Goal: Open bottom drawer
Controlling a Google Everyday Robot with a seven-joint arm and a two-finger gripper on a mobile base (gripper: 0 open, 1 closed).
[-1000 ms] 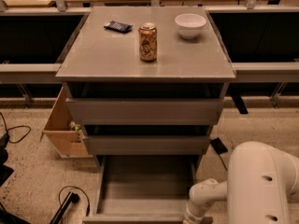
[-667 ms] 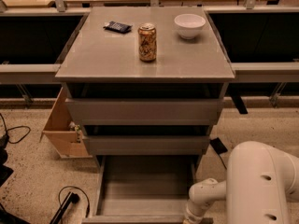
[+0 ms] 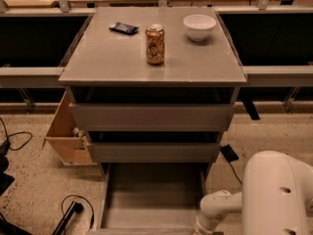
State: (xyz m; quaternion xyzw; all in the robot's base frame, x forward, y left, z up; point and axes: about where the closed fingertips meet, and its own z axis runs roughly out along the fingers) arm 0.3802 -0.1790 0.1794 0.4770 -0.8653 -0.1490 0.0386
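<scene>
The grey cabinet [image 3: 151, 62] stands in the middle of the view with three drawers. The bottom drawer [image 3: 149, 199] is pulled far out toward me, and its plain grey inside shows. The two taller drawer fronts [image 3: 151, 116] above it are pushed in. My white arm [image 3: 274, 195] comes in at the lower right. Its wrist reaches down to the drawer's front right corner, where the gripper [image 3: 198, 230] sits at the bottom edge of the view, mostly cut off.
On the cabinet top stand a drink can [image 3: 155, 44], a white bowl [image 3: 199, 26] and a dark packet [image 3: 123, 28]. A light wooden box [image 3: 66, 133] sits left of the cabinet. Black cables [image 3: 68, 214] lie on the speckled floor at the lower left.
</scene>
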